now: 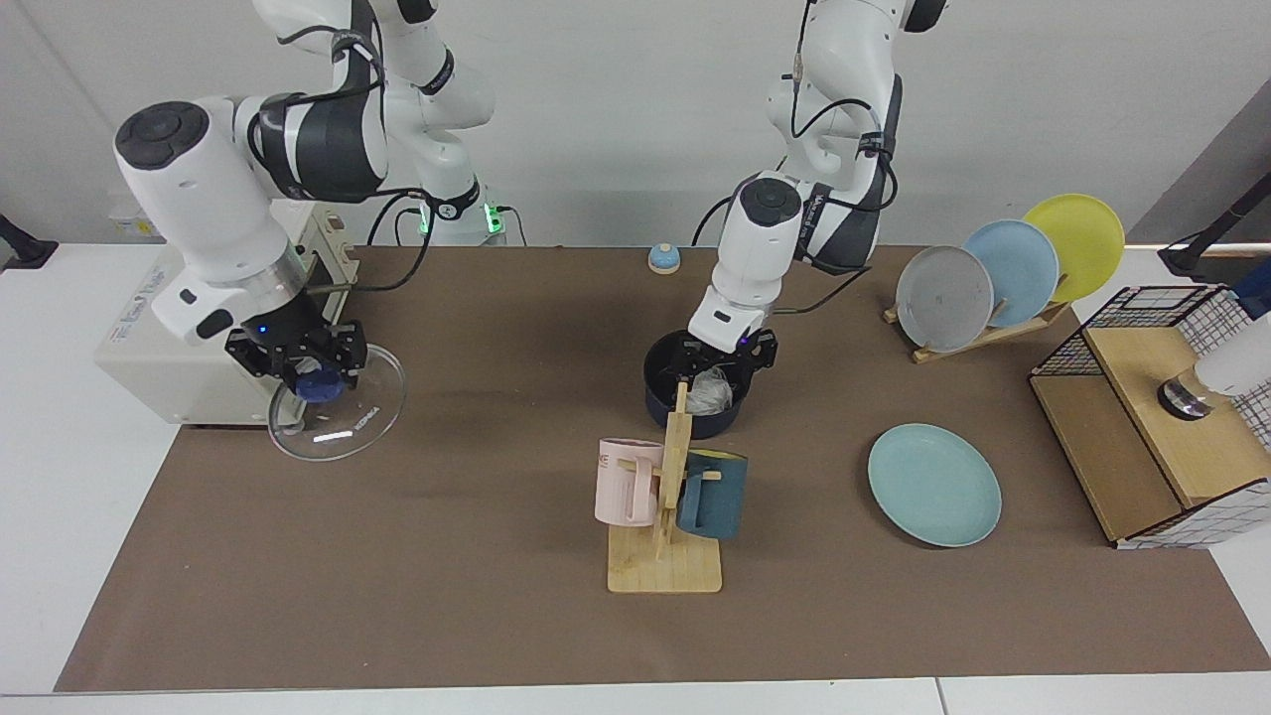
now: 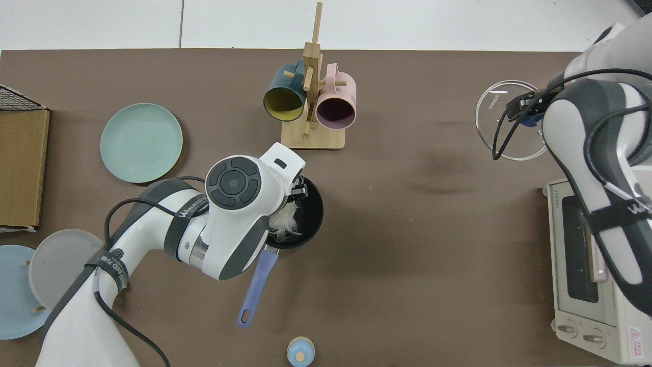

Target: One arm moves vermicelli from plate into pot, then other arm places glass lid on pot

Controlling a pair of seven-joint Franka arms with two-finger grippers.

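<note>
The dark pot (image 1: 657,385) with its blue handle (image 2: 257,285) stands mid-table. The white vermicelli (image 1: 707,392) lies inside it, also seen as vermicelli (image 2: 282,224) in the top view. My left gripper (image 1: 723,359) hovers just over the pot, fingers spread open, the noodles below them. The teal plate (image 1: 933,484) lies bare toward the left arm's side. My right gripper (image 1: 316,377) is shut on the blue knob of the glass lid (image 1: 343,412), held tilted in the air beside the toaster oven; from above the glass lid (image 2: 501,132) shows clearly.
A wooden mug rack (image 1: 663,516) with a pink and a dark teal mug stands in front of the pot. A toaster oven (image 1: 159,318), a rack of grey, blue and yellow plates (image 1: 993,273), a wire-and-wood box (image 1: 1152,427) and a small blue bell (image 1: 663,258) ring the table.
</note>
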